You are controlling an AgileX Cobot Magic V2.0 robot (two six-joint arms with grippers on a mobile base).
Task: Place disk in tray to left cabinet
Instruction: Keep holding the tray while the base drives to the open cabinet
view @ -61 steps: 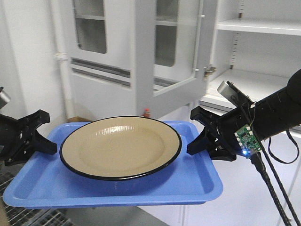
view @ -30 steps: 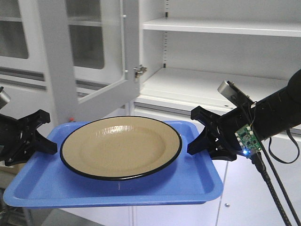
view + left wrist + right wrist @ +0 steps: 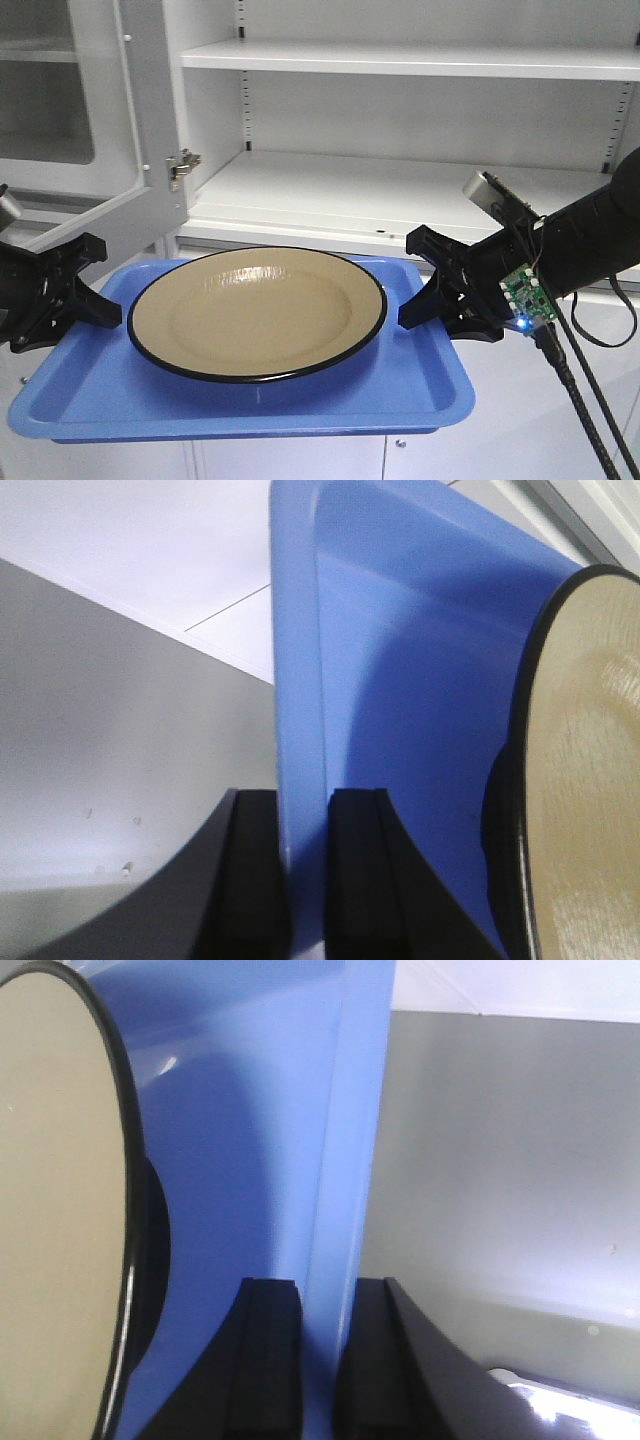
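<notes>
The tan disk (image 3: pixel 258 312) with its black rim lies in the blue tray (image 3: pixel 400 390), which hangs in the air between my two arms. My left gripper (image 3: pixel 90 300) is shut on the tray's left rim (image 3: pixel 298 740). On the opposite side my right gripper (image 3: pixel 418 300) is shut on the right rim (image 3: pixel 345 1190). The disk's edge (image 3: pixel 585 780) shows at the right of the left wrist view, and the disk (image 3: pixel 55 1210) fills the left of the right wrist view. The grey-white cabinet (image 3: pixel 420 190) stands straight behind the tray, its wide lower shelf about level with the tray's far edge.
The cabinet's glazed door (image 3: pixel 90 110) stands open at the left, close to my left arm. An upper shelf (image 3: pixel 410 58) runs across the top. Slotted rails (image 3: pixel 243 100) line the cabinet's back. Shut lower doors (image 3: pixel 560 430) are below the shelf. A cable (image 3: pixel 580 400) hangs from my right arm.
The cabinet and its open door have slid leftward in the front view, so the open shelves now face the tray. Both grippers keep the same hold on the tray.
</notes>
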